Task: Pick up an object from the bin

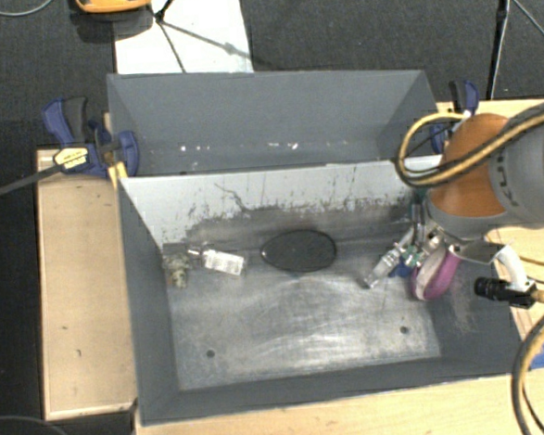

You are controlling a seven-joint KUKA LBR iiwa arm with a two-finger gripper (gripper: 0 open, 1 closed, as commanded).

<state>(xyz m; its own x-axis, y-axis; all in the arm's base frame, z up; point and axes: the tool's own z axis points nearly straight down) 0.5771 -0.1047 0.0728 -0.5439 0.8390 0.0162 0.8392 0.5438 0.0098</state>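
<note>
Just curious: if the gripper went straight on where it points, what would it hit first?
Probably the purple thing right under the gripper, on the right of the bin; depth is unclear.

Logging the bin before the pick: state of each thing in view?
Black flat oval object: lying flat, mid-bin, alone.
Small white-and-clear piece: lying left of the oval.
Small olive lump: by the left wall.
Pink-purple rounded object: tilted, at the right wall.
Clear silvery piece: lying beside it.
Gripper: low over that pair.
</note>
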